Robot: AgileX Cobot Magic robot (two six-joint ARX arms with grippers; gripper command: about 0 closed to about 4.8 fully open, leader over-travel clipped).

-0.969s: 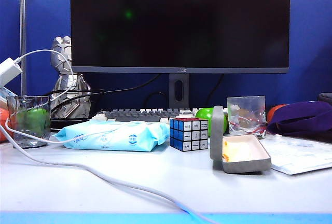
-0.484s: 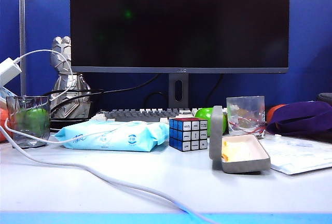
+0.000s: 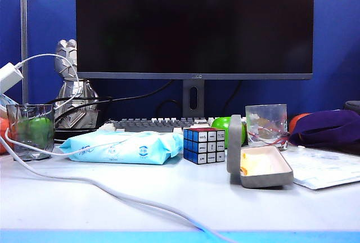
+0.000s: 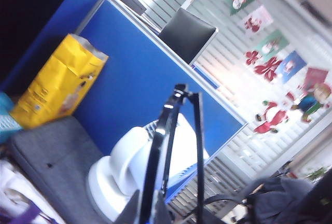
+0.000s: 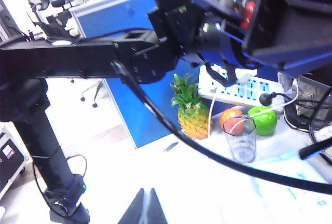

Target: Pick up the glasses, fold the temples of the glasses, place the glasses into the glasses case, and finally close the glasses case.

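Glasses (image 4: pixel 174 146): we see the thin black frame pinched in the left gripper (image 4: pixel 148 214), rising straight out of its fingertips, up off the desk.
Left gripper: clamped on the glasses; outside the exterior view.
Right gripper (image 5: pixel 144 209): fingertips pressed together, nothing between them, in the air well above the desk.
Case (image 3: pixel 260 165): lid up, cream lining showing, on the desk just right of the cube (image 3: pixel 204 145), in front of a tumbler (image 3: pixel 266 124).
Case and grippers: well apart; no gripper near the case.
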